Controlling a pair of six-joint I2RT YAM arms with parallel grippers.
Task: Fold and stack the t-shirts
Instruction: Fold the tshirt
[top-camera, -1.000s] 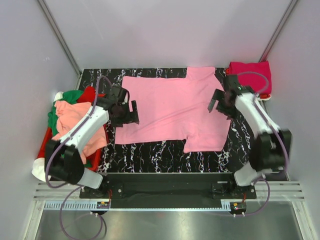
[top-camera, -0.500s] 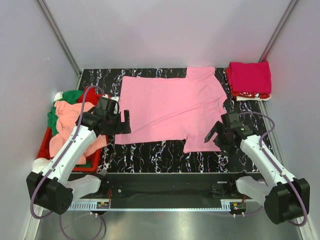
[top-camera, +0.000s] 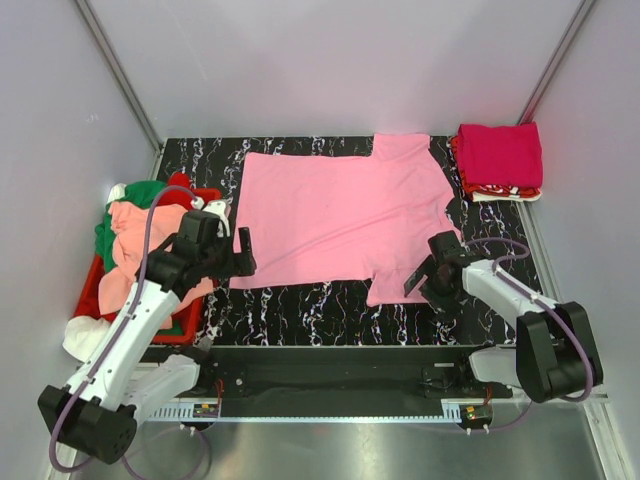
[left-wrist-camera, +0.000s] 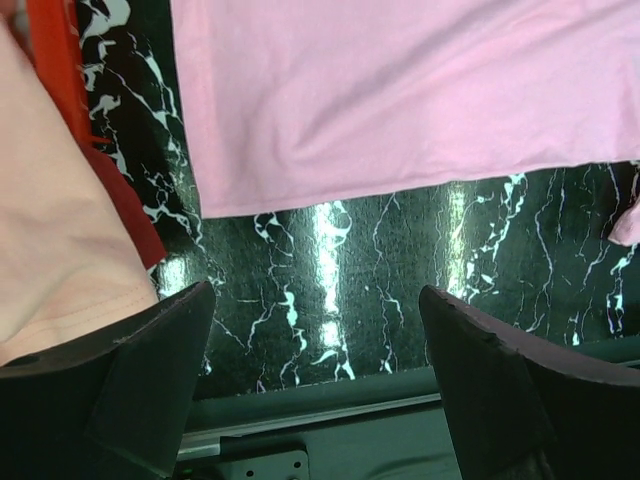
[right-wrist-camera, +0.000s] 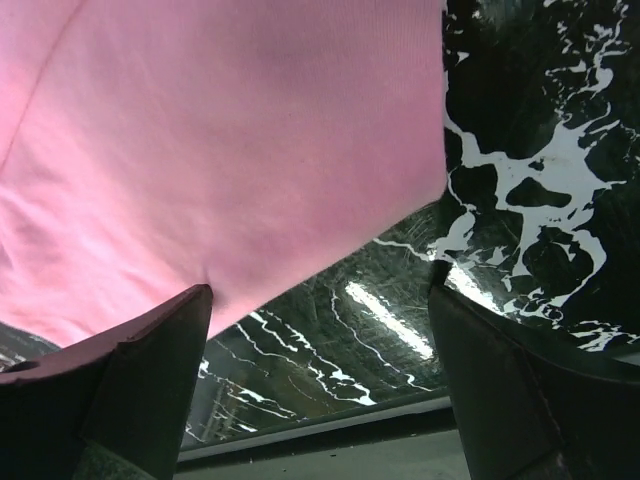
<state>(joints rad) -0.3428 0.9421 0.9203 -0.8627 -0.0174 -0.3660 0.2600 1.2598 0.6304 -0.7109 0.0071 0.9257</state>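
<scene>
The pink t-shirt (top-camera: 340, 215) lies spread flat on the table (top-camera: 300, 310). Its near hem corner is just ahead of the left gripper (left-wrist-camera: 315, 300). Its near sleeve is directly ahead of the right gripper (right-wrist-camera: 320, 295). Both grippers stand wide open, holding nothing. A folded magenta t-shirt (top-camera: 500, 155) sits well beyond the right gripper. A salmon t-shirt (top-camera: 140, 235), piled in the red crate (top-camera: 92, 285), lies just left of the left gripper.

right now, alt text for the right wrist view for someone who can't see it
A flat light pink cloth t-shirt fills the upper left, its corner ending over a glossy black white-veined marble tabletop. The right arm's two dark fingers stand wide apart at the bottom edge, holding nothing.
</scene>
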